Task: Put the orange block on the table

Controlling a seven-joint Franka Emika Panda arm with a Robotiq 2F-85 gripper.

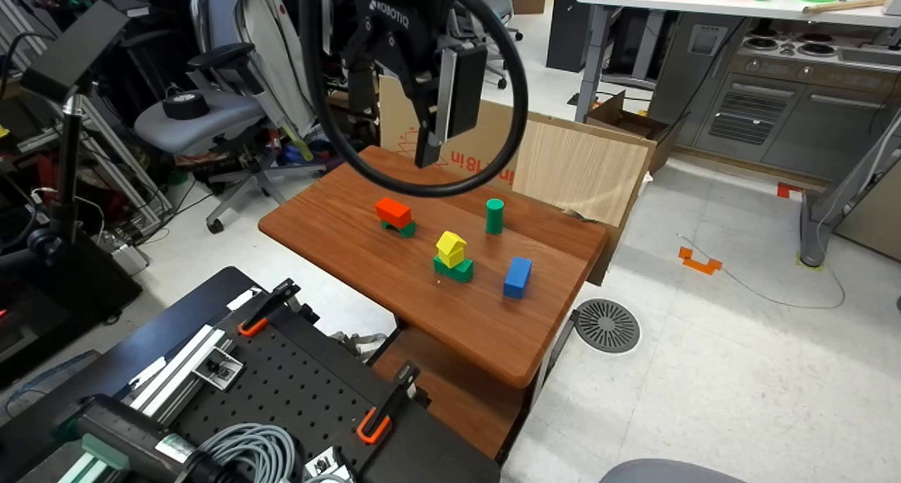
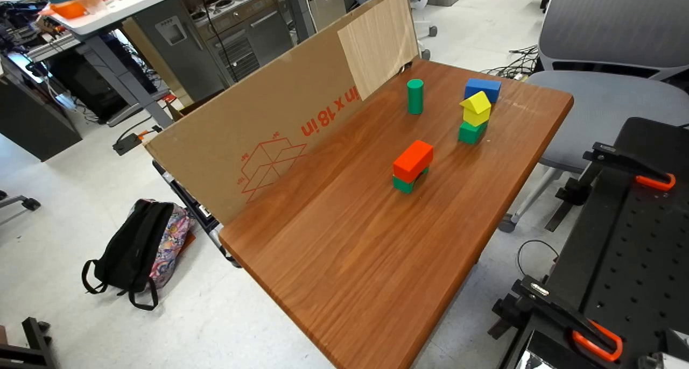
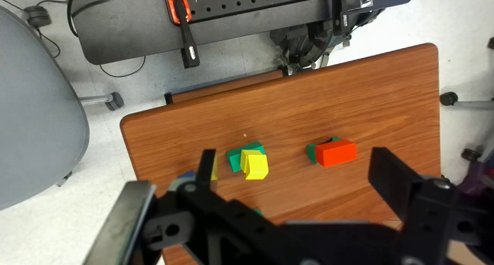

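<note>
The orange block (image 1: 394, 212) is red-orange and lies flat on top of a green arched block (image 1: 407, 230), which stands on the brown table (image 1: 324, 219). The orange block shows in an exterior view (image 2: 413, 161) and in the wrist view (image 3: 336, 153), where the green arch (image 3: 311, 153) is partly hidden under it. The table also shows in an exterior view (image 2: 334, 261) and in the wrist view (image 3: 386, 102). My gripper (image 1: 433, 141) is open and empty, high above the table. In the wrist view, the orange block appears between the wide-apart fingers (image 3: 295, 151), well below them.
Yellow blocks (image 2: 476, 111) sit on a green block (image 2: 471, 133). A green cylinder (image 2: 415, 96) and a blue block (image 2: 484, 88) stand nearby. An upright cardboard panel (image 2: 290, 116) lines one table edge. A black pegboard bench (image 1: 295, 384) with clamps faces the opposite edge.
</note>
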